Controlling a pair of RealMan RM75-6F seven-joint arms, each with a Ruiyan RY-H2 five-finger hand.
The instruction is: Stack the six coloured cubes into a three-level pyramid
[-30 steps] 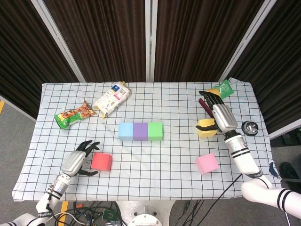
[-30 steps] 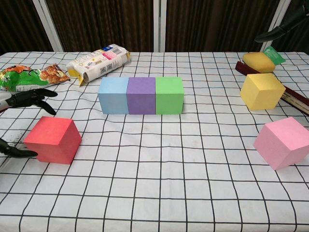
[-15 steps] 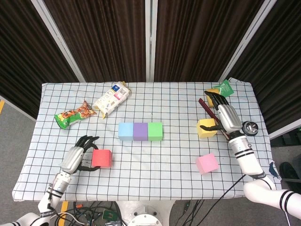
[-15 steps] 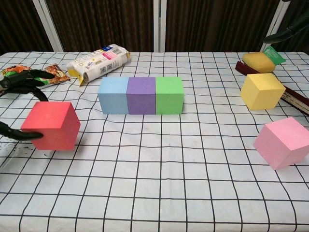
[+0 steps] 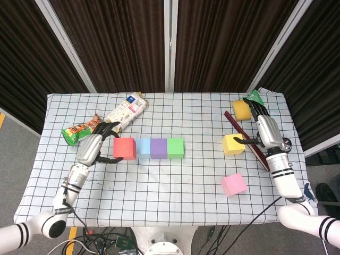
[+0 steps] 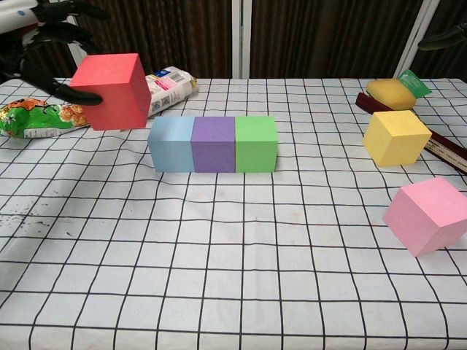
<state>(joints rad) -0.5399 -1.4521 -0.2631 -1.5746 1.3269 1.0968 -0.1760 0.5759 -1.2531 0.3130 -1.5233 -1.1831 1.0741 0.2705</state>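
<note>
Red cube (image 5: 124, 147), matte with crisp edges, is gripped by the left hand (image 5: 93, 147) beside the blue cube (image 5: 142, 148); the right hand (image 5: 267, 130) hovers, fingers spread, near the yellow cube (image 5: 232, 144). From the chest, it hangs above the gridded cloth bench (image 6: 233, 277).

Silver-backed left hand (image 5: 94, 147) and right hand (image 5: 267, 130) with black fingers on white, black-ringed forearms.

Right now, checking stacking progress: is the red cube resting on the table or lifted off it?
Lifted. The left robot hand holds the red cube above the tablecloth.
</note>
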